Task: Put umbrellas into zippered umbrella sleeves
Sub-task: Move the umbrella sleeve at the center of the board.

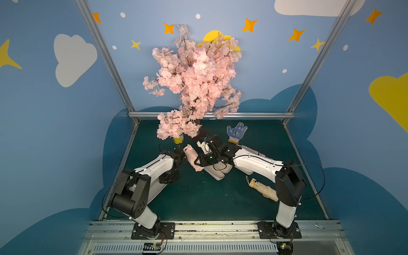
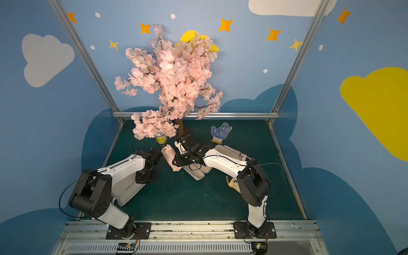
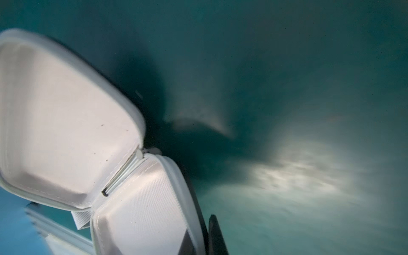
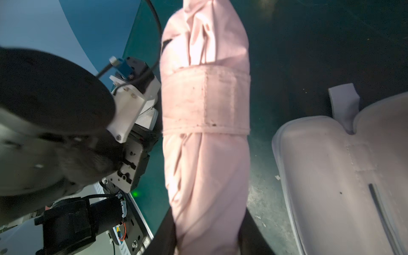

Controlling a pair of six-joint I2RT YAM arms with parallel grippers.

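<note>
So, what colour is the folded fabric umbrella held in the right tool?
Pale pink. The folded fabric umbrella shows best in the right wrist view.

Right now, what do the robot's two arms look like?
The left arm and right arm match: rounded white shells, black joints, a thin black cable looping along each, and black base plates bolted to a metal rail.

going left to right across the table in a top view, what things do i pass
yellow can → pink umbrella → open white case → dotted glove → beige umbrella
</note>
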